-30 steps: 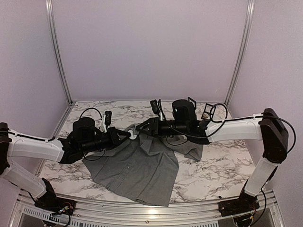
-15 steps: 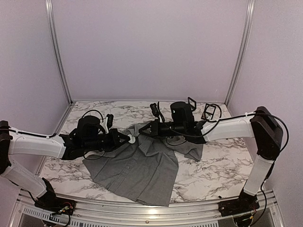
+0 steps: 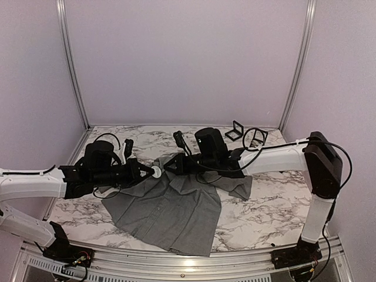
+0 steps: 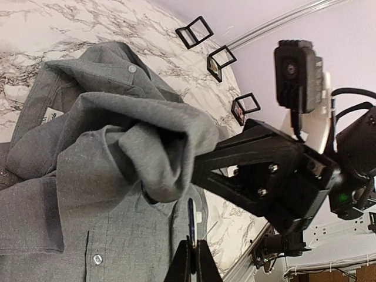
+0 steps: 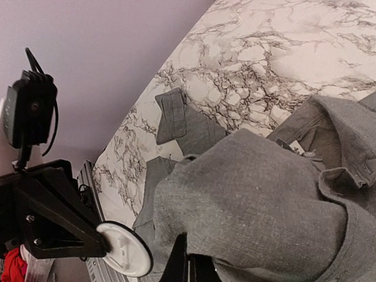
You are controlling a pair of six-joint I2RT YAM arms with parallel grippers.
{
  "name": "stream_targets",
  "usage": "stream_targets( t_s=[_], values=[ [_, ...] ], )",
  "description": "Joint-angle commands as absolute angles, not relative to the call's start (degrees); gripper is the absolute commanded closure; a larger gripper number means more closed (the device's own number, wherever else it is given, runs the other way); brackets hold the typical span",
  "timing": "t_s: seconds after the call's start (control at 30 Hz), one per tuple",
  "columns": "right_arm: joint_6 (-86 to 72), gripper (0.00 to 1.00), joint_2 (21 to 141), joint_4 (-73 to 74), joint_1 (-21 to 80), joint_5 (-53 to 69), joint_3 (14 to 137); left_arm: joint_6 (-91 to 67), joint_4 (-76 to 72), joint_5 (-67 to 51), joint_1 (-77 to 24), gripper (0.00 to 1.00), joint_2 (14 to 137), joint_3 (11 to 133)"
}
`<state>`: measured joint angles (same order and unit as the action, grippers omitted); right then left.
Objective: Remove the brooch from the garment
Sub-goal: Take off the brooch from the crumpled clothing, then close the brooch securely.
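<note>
Grey-veined white marble worktop (image 3: 276, 205) carries the garment (image 3: 170, 214), a soft matte grey shirt spread from the centre toward 6 o'clock, its collar end bunched upward so that folds hide much of the cloth there. From 3 o'clock the right hand (image 3: 167, 167) is pressed together on that raised fold. From 9 o'clock the left hand (image 3: 150, 171) pinches the brooch (image 3: 157, 171), a smooth white round disc just beside the fold, its pin out of sight. Small black square frames (image 3: 236, 130) at 1 o'clock are too small to make out.
</note>
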<state>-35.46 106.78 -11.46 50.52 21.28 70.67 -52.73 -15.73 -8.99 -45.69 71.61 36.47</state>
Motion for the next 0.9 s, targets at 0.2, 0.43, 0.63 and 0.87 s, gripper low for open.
stream_targets(
  t_s=[0.2, 0.43, 0.63, 0.87],
  values=[
    [-36.5, 0.78, 102.3, -6.26, 56.01, 7.35, 68.46, -47.29, -8.75, -12.91, -42.93, 1.0, 61.7, 38.7],
    [-34.36, 0.52, 92.89, -3.37, 56.35, 1.56, 66.03, -48.96, -20.77, -14.06, -41.99, 1.0, 67.68, 42.61],
    [-30.25, 0.38, 85.94, -3.12, 55.9, -4.39, 65.26, -51.08, -28.99, -13.83, -41.33, 1.0, 72.31, 45.2],
    [-35.95, 0.25, 81.34, -11.79, 50.18, -4.0, 59.25, -50.99, -34.84, -15.55, -40.63, 1.0, 76.65, 48.98]
  ],
)
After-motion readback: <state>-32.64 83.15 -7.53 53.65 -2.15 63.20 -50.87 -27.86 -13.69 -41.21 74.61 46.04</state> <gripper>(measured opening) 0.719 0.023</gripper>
